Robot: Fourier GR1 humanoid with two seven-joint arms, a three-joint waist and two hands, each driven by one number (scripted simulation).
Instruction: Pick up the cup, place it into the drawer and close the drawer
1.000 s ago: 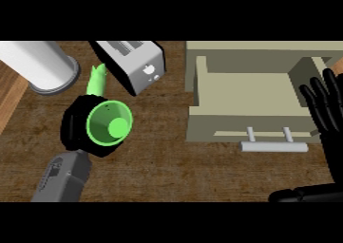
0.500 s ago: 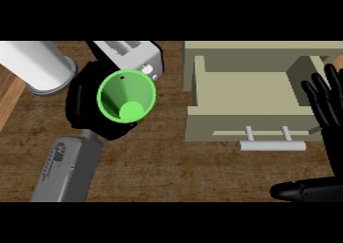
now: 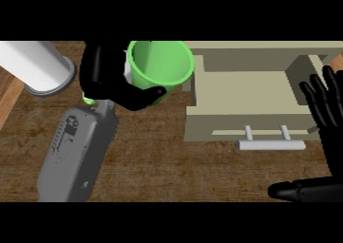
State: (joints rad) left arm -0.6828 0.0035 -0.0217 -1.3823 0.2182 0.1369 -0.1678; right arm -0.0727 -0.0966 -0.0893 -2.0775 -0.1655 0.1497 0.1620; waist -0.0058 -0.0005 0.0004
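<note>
The green cup (image 3: 160,64) is lifted off the counter, its open mouth facing me, just left of the drawer. My left hand (image 3: 114,83) is shut on it, fingers behind it and thumb across its lower rim. The beige drawer (image 3: 247,121) stands pulled open at the upper right, its cavity bare, with a white bar handle (image 3: 272,144) on its front. My right hand (image 3: 335,118) rests open at the right edge, fingers up, beside the drawer's right wall.
A white cylinder (image 3: 33,66) lies at the upper left. The wooden counter (image 3: 174,171) spreads below the drawer. My grey left forearm (image 3: 72,152) crosses the lower left. The toaster seen earlier is hidden behind the cup and hand.
My left hand has carried the cup up and to the right, from the counter's left toward the drawer's left wall. The right hand has stayed put.
</note>
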